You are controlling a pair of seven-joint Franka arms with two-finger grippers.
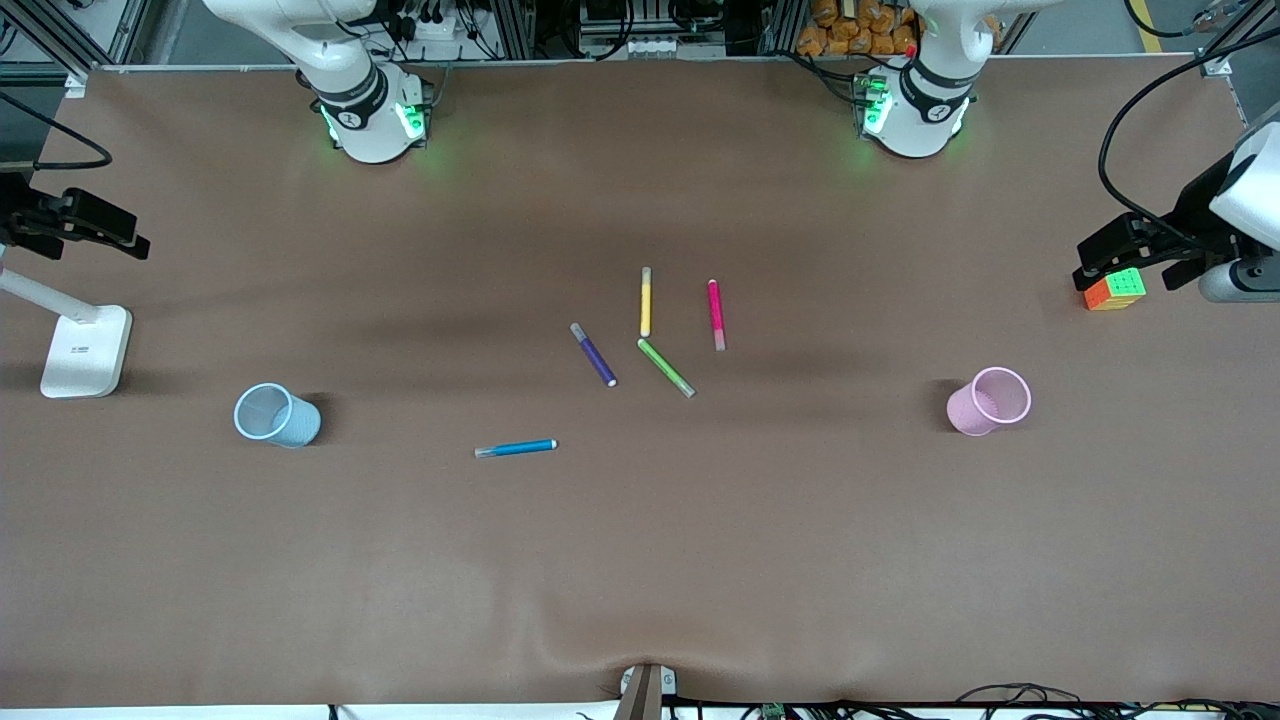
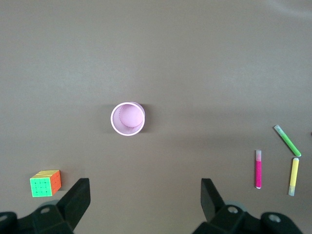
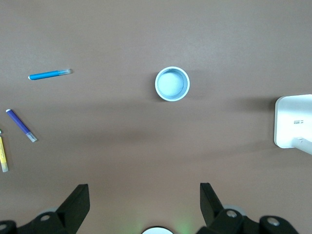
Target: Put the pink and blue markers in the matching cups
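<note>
I have both arms waiting high over the counter, neither one carrying anything. From the left wrist camera, the left hand hangs with its fingers spread wide, directly over the stretch of counter by the pink cup. The right hand is just as wide, up over the area by the blue cup.

The pink cup stands upright toward the left arm's end of the counter, and the blue cup stands upright toward the right arm's end; both look empty inside, as far as I can make out through the mesh.

The pink marker lies flat near the middle of the counter, well apart from the pink cup, its pale end pointing toward the front camera. The blue marker lies flat and nearer to the front camera than the other pens, between the middle cluster and the blue cup but well apart from it.

Beside the pink marker lie a yellow marker, a green marker and a purple marker, none touching it.

A colourful puzzle cube sits at the left arm's end, and a white stand at the right arm's end.
</note>
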